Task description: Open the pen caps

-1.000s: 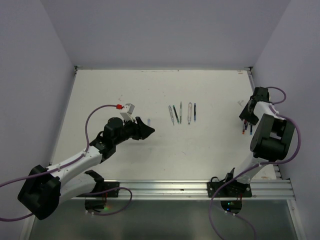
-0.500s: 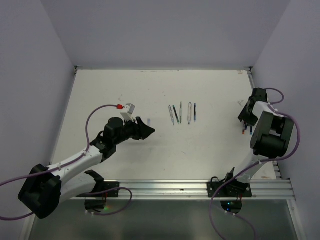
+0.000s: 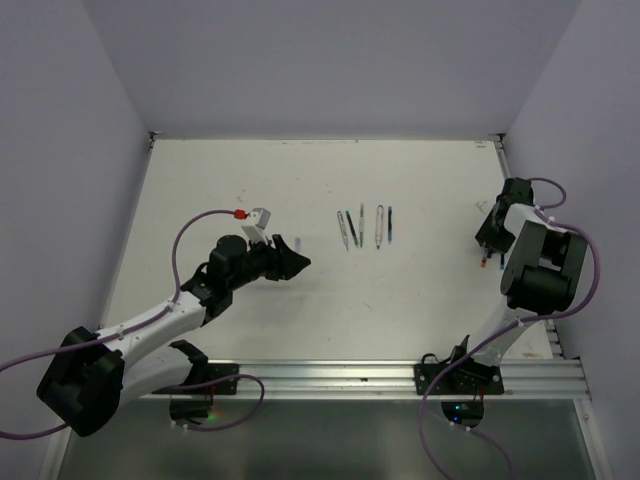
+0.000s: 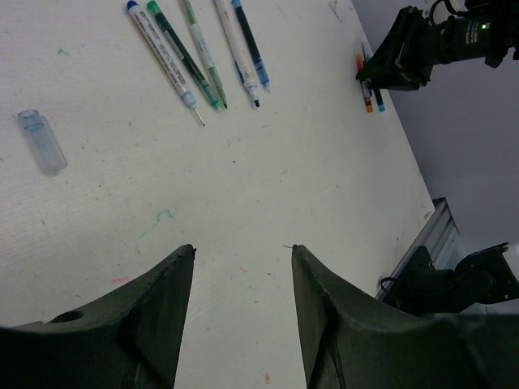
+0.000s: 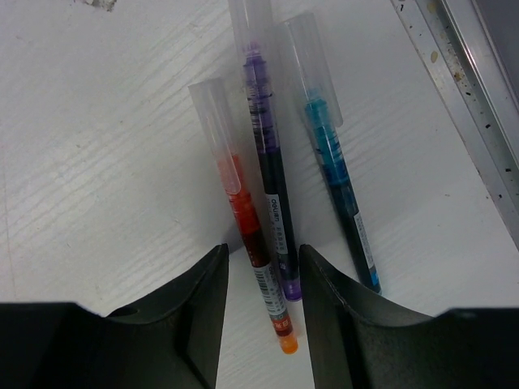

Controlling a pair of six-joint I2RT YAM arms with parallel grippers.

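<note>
Right end effector (image 5: 261, 271) spread partway, holding nothing, low over surface (image 5: 97, 162) by right edge. Red pen (image 5: 243, 215) tail sits in its gap. Purple pen (image 5: 268, 178) touches red one, teal pen (image 5: 336, 178) just beside. Clear caps (image 5: 215, 134) all on, at far ends. My worry: squeeze now, I pinch red and purple together, or bump one rolling. Left end effector (image 4: 242, 267) spread too, empty, near loose cap (image 4: 40, 142).
</note>
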